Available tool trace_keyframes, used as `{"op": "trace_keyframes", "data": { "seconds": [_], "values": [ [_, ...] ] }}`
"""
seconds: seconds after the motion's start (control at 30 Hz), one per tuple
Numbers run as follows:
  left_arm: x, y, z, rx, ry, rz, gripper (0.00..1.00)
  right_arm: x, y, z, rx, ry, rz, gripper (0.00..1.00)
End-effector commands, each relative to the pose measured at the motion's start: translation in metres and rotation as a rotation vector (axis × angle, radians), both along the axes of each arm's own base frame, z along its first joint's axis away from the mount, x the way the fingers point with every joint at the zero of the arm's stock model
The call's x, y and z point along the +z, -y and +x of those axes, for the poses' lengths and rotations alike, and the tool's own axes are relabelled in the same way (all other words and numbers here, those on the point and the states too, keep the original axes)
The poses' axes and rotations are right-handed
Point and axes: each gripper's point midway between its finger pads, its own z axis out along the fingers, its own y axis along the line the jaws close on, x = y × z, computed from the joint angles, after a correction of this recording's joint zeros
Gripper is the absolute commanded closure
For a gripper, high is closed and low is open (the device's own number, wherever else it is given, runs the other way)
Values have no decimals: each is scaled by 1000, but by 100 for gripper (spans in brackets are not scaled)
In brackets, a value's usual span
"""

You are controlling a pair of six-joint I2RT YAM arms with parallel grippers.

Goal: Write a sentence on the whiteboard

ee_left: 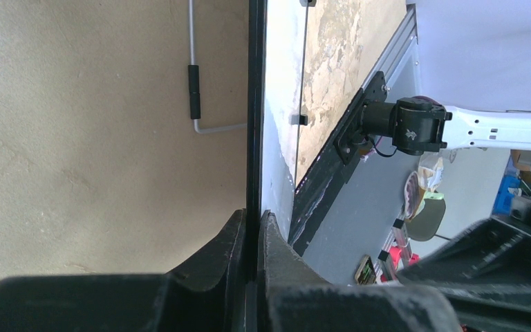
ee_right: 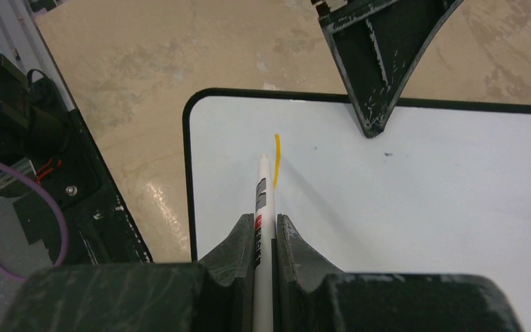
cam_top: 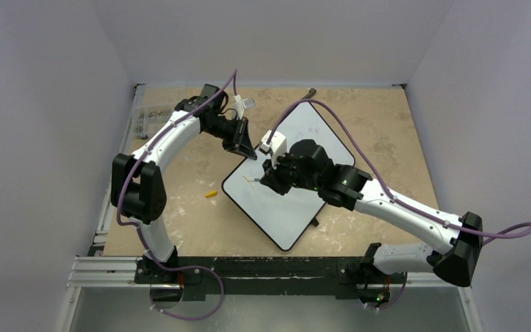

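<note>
– Marker (ee_right: 263,197), bottom centre of the right wrist view: is it held fast?
– Yes. The right hand (ee_right: 266,223) is closed on its white barrel. The tip appears to rest on the whiteboard (ee_right: 422,200), just beside the sentence (ee_right: 276,158), which is only one short yellow stroke near the board's upper-left corner in that view.
– And the board itself?
– It is tilted up off the counter (cam_top: 180,228), turned diagonally in the middle of the top view. I judge it stiff, light and slick, likely to skate under pen pressure, so the thin black frame is the place to hold it.
– Anything loose nearby?
– A small yellow piece (cam_top: 211,194), perhaps the cap, lies on the counter left of the board, apart from it.
– Is the frame held?
– The left hand (ee_left: 252,220) is clamped shut on the board's far edge, seen at top centre of the right wrist view.
</note>
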Motion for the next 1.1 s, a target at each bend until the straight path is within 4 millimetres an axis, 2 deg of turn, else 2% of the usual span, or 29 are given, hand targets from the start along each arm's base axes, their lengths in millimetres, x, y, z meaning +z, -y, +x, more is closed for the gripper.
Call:
{"op": "trace_keyframes", "data": {
  "seconds": [0.0, 0.3, 0.5, 0.9, 1.07],
  "values": [
    [-2, -1, -2, 4, 43, 60, 100, 31, -18, 14, -14, 59, 86, 100],
    [-2, 0, -3, 2, 41, 57, 100, 20, -29, 22, -18, 43, 59, 100],
    [-2, 0, -3, 2, 40, 59, 100, 9, -28, 26, -37, 31, 30, 100],
    [-2, 1, -4, -2, 40, 57, 100, -13, -2, 42, -195, 31, -54, 100],
    [-2, 2, -5, -4, 39, 58, 100, -22, 4, 40, -207, 12, -78, 100]
  ]
}}
